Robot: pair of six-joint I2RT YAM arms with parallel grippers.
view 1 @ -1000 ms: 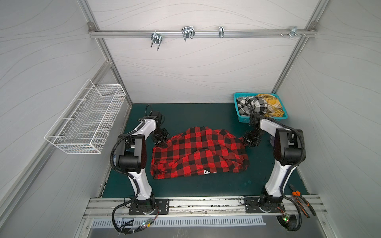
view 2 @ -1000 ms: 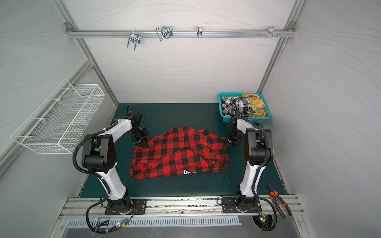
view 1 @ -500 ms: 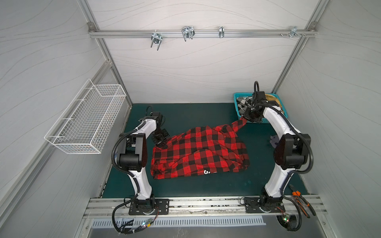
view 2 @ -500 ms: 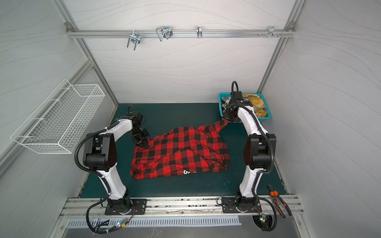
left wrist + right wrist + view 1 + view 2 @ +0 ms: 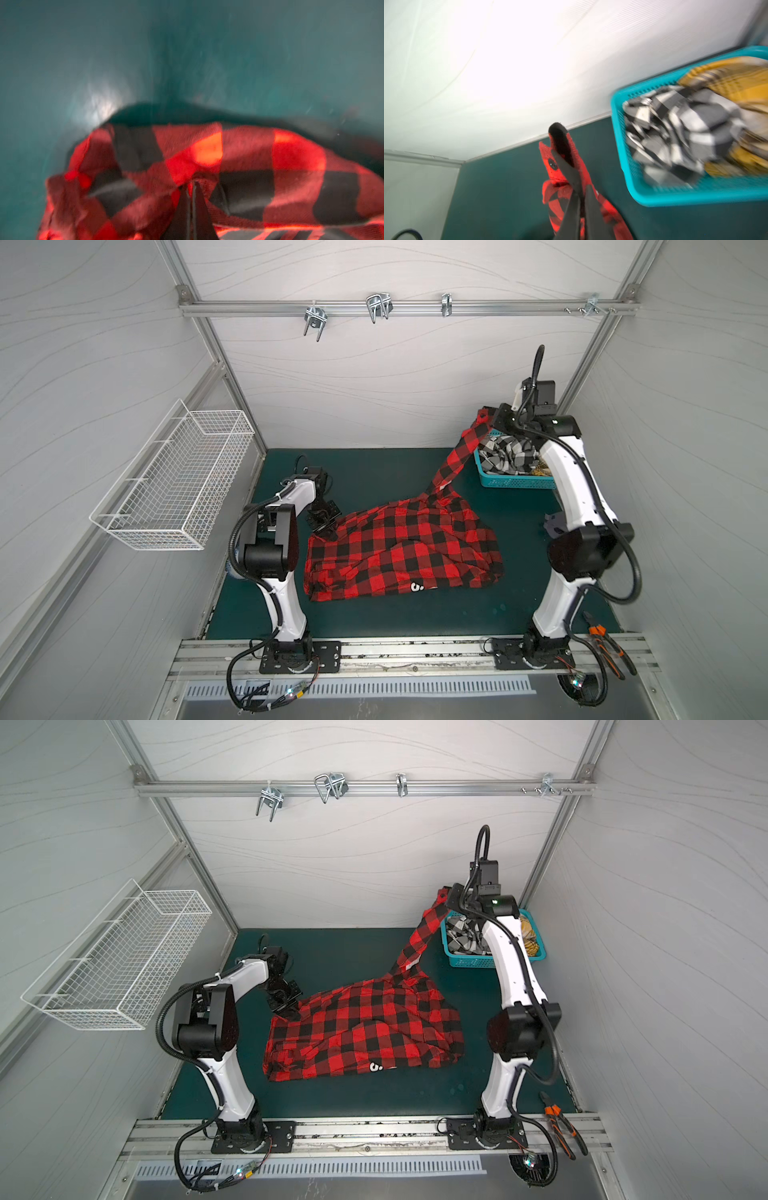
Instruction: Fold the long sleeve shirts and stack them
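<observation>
A red-and-black check long sleeve shirt (image 5: 399, 556) (image 5: 361, 1031) lies crumpled on the green mat, with a bit of white lettering (image 5: 415, 586) at its front edge. My left gripper (image 5: 326, 529) (image 5: 192, 182) is shut on the shirt's far left corner, low on the mat. High beside the basket, my right gripper (image 5: 488, 423) (image 5: 580, 193) pinches the buttoned cuff (image 5: 556, 166), and the sleeve (image 5: 457, 456) (image 5: 419, 932) stretches up from the body. A black-and-white check shirt (image 5: 507, 452) (image 5: 679, 124) and a mustard plaid one (image 5: 530, 938) (image 5: 726, 81) are bunched in the basket.
The teal plastic basket (image 5: 515, 482) (image 5: 469, 961) stands at the back right corner, just under the raised right wrist. A white wire basket (image 5: 174, 481) hangs on the left wall. Orange-handled pliers (image 5: 606, 639) lie on the front rail. A small dark grey scrap (image 5: 552, 524) sits behind the right arm.
My right gripper has risen from mat level up and back toward the basket, drawing the sleeve out taut behind it. The left gripper has stayed put on its corner.
</observation>
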